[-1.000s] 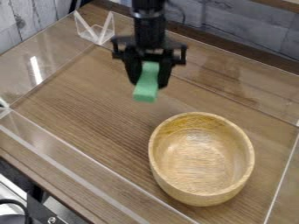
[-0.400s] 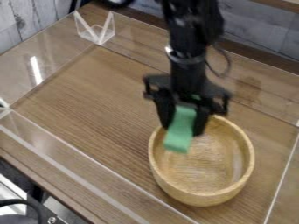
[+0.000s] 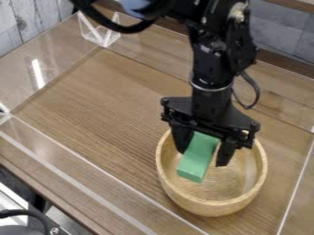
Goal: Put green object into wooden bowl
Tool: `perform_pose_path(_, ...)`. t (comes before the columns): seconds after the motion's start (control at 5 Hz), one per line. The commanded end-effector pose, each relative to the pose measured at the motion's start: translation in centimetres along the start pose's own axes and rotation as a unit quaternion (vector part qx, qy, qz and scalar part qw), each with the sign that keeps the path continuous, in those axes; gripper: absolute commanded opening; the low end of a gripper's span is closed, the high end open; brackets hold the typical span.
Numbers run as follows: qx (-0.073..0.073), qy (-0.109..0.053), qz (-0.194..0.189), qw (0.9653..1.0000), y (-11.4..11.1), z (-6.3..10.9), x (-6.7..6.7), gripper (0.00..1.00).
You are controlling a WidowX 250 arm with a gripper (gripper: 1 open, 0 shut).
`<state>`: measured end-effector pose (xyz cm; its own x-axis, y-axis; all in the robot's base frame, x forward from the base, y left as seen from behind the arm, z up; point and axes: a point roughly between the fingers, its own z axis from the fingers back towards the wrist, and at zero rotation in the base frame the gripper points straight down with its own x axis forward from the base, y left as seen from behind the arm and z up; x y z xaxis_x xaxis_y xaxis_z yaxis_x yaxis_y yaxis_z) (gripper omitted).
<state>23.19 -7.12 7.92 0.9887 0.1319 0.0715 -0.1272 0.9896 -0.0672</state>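
The wooden bowl [image 3: 236,203] stands on the table at the front right, round and light tan. My gripper [image 3: 205,151] hangs straight above it on the black arm. Between its fingers is the bright green object [image 3: 196,160], tilted, with its lower end down inside the bowl. The jaws stand wider apart than the block, and a gap shows on the block's right side. The bowl's far rim is hidden behind the gripper.
The wooden table top [image 3: 86,101] is fenced by low clear plastic walls [image 3: 37,138] on the left and front. A small clear plastic stand [image 3: 98,32] sits at the back left corner.
The gripper carried the green object from the middle of the table rightwards to over the bowl and lowered it. Its jaws have spread, and the block now sits lower, inside the bowl.
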Motion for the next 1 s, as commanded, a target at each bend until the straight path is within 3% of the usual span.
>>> perform_pose_path(0.0,-0.012,-0.022,-0.018,0.9995,0.2,0.9,0.4,1.0)
perform_pose_path(0.2,-0.012,-0.024,-0.032,0.9991,0.7,0.7,0.6,1.0)
perform_pose_path(0.4,-0.01,-0.025,-0.035,0.999,1.3,1.6,1.3,1.0)
perform_pose_path(0.8,-0.005,-0.034,-0.013,0.9993,0.9,3.0,1.9,1.0)
